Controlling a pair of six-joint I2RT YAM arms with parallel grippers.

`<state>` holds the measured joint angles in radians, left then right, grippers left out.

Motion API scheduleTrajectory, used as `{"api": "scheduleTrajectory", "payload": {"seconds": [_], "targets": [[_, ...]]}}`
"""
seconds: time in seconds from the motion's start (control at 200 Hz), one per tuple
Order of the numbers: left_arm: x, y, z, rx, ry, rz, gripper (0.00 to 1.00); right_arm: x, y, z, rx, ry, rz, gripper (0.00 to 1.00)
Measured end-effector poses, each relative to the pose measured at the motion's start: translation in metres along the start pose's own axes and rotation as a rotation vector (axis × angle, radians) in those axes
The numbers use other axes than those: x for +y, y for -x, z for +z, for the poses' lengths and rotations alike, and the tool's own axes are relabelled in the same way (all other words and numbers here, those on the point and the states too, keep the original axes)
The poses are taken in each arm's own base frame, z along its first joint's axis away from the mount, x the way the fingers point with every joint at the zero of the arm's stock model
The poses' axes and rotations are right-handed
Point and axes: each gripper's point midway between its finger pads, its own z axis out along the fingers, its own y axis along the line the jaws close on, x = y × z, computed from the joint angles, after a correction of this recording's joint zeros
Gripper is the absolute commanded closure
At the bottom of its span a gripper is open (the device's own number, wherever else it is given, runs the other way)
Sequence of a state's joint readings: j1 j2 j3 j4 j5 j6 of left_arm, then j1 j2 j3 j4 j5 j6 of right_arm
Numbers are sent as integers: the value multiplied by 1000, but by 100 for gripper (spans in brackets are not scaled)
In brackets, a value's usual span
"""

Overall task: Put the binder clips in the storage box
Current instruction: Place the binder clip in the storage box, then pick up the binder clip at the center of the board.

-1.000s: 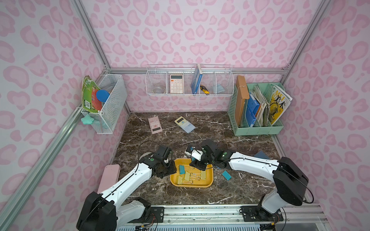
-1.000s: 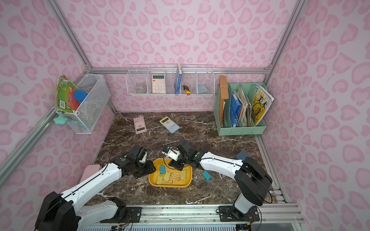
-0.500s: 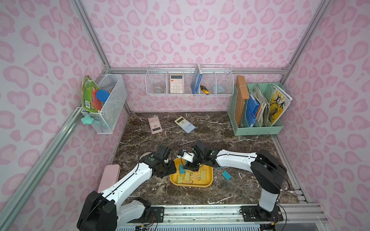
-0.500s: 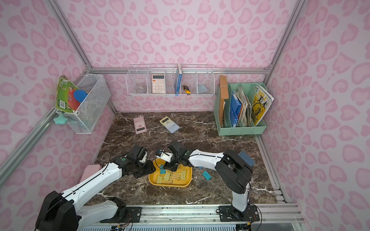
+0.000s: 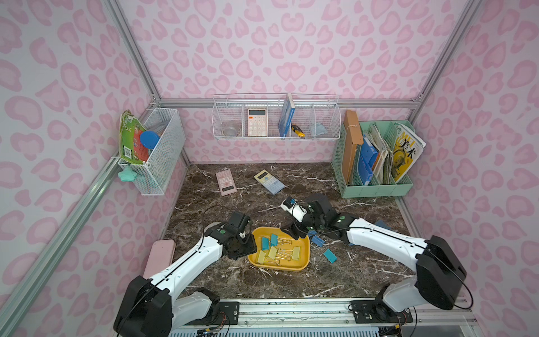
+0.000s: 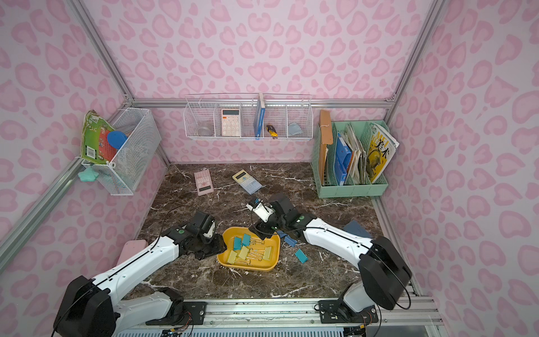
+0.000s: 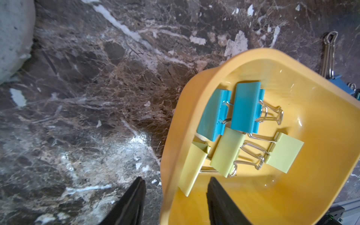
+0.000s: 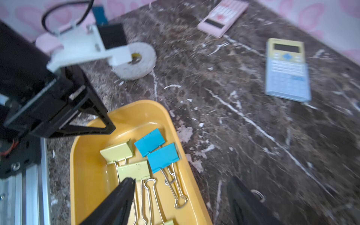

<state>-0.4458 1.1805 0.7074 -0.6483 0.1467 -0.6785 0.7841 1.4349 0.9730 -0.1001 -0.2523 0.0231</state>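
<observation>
Storage box: the yellow tub sits flat on the dark marble table near the front edge, between the two arms
Clips inside: five binder clips can be counted in the box. Two are teal and lie side by side, three are pale yellow, and their wire handles overlap
Clips outside: a dark blue clip lies on the table just beside the box, on the right arm's side. A teal clip lies a little farther out. Another dark blue piece shows under the right gripper, too hidden to make out
Left gripper: jaws apart and straddling the box's wall, with one finger outside over the table and one inside. The wrist view shows a gap on each side of the rim, so there is no clamp on it
Right gripper: jaws spread wide with nothing between them, low at the box's far corner on its own side. One finger is over the clips in the box, the other over bare marble
Image quality: the right wrist view is smeared
Elsewhere: a white tape roll lies just behind the left gripper, with a pink calculator and a blue-and-yellow calculator toward the back. A mint file organizer stands in the back right corner
</observation>
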Motion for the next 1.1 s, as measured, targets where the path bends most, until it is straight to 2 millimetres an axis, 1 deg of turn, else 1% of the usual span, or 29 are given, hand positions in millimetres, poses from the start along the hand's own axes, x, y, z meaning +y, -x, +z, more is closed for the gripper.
{"api": "scheduleTrajectory", "payload": {"seconds": [0.06,0.115,0.145,0.2,0.265,0.29,0.37,0.48,0.535,0.59,0.665,0.7,0.76,0.95,1.1], "targets": [[0,0,0,1,-1,0,44,-29,3,-23,-31,-107,114,20],[0,0,1,5,-1,0,45,-59,-3,-44,-40,-227,225,19],[0,-1,1,7,-1,0,45,-75,-11,-56,-33,-296,301,19],[-1,-1,1,9,-2,0,45,-97,-26,-75,-20,-386,407,18],[-1,-1,1,8,-4,0,45,-118,-48,-96,3,-501,506,17],[-1,-1,1,8,-5,0,45,-122,-57,-102,13,-537,535,15],[-2,0,0,5,-11,1,45,-126,-87,-113,69,-601,581,13],[-3,-1,0,8,-16,2,45,-133,-136,-127,160,-696,654,12],[-4,-1,0,10,-20,2,45,-136,-156,-134,207,-751,685,11],[-4,-1,0,8,-22,2,45,-136,-161,-136,231,-758,699,11],[-5,0,-2,2,-30,3,45,-145,-160,-141,229,-784,724,13],[-6,0,-3,0,-33,4,45,-152,-165,-145,231,-812,749,12],[-6,-1,-4,-3,-37,5,45,-155,-175,-148,262,-831,772,13],[-7,0,-6,-11,-45,7,45,-144,-192,-127,375,-759,771,14],[-8,-1,-7,-8,-53,7,45,-145,-205,-118,474,-758,780,13]]}}
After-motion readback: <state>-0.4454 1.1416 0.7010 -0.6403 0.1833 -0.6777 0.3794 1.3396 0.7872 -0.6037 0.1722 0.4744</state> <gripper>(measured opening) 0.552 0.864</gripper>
